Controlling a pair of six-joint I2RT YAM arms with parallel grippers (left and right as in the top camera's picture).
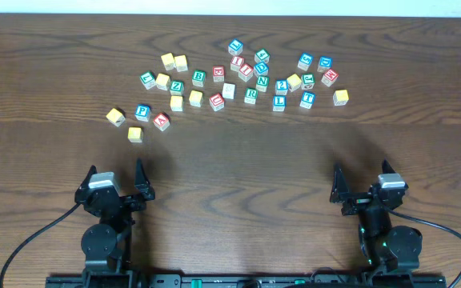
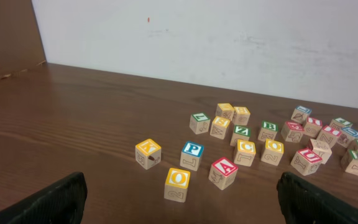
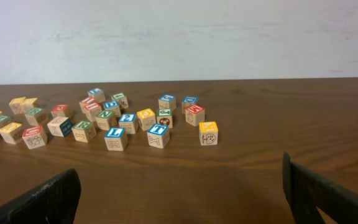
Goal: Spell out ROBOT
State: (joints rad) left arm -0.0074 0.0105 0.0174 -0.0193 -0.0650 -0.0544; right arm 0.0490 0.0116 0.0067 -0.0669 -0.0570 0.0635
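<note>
Many wooden letter blocks lie scattered across the far middle of the table. A yellow O block (image 1: pixel 135 134) (image 2: pixel 178 183) lies nearest the left arm, with a red A block (image 1: pixel 162 122) (image 2: pixel 224 172), a blue P block (image 1: pixel 142 113) (image 2: pixel 192 155) and a yellow block (image 1: pixel 115 117) (image 2: pixel 148 153) beside it. A second yellow O block (image 2: pixel 245 151) lies behind them. A blue T block (image 3: pixel 158 135) and a blue L block (image 3: pixel 115 138) lie at the right front of the cluster. My left gripper (image 1: pixel 117 181) (image 2: pixel 179 208) and right gripper (image 1: pixel 364 186) (image 3: pixel 182 199) are open and empty near the front edge.
A white wall (image 2: pixel 229 43) rises behind the table's far edge. A bare strip of brown wood (image 1: pixel 238 168) lies between the grippers and the blocks. Black cables (image 1: pixel 30 240) run from both grippers at the front.
</note>
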